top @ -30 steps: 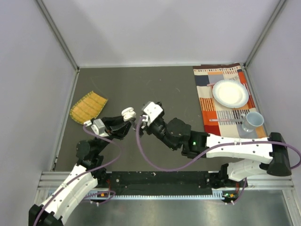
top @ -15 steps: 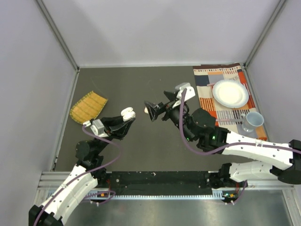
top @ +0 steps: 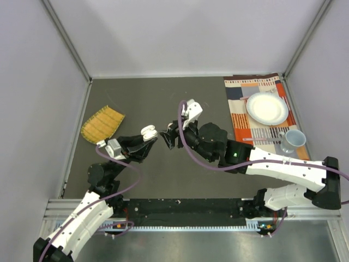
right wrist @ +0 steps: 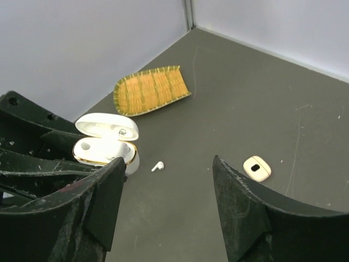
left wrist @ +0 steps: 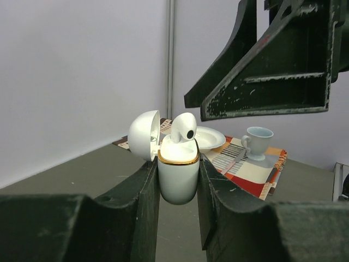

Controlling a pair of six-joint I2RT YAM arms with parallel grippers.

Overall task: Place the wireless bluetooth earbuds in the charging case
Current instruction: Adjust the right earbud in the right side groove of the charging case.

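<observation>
While the left end effector [left wrist: 178,170] clamps the charging case [right wrist: 106,152] by its flanks with the lid flipped back, the job looks mid-insert. One white earbud [left wrist: 183,127] stands in a well, stem down, head proud of the gold rim. I'd say it's not fully home.

Right end effector [top: 170,137] hangs just beside and above the case, jaws well apart, nothing in them.

Past the case, a second white earbud [right wrist: 157,166] lies loose on the tabletop [right wrist: 262,98], near. Further out is a pale peach oval piece [right wrist: 257,168] with a dark spot. Possibly a pink bud end-on, can't confirm.

Next move, my guess: right arm closes its jaws, moves to the case and pushes the bud in the well further down. Tiny part, wide fingers, so alignment is tight. Left needs to keep the case level.

Materials:
- Case is glossy white plastic, egg-shaped, with a thin gold band at the seam.
- Buds are smooth and look slippery.
- Tabletop is matte dark grey, scuffed.

Far left is a woven yellow straw mat [right wrist: 151,89] with a curled edge. Far right, a striped cloth placemat [top: 245,117] carries a white plate [top: 266,108] and a pale blue cup [top: 293,140].
</observation>
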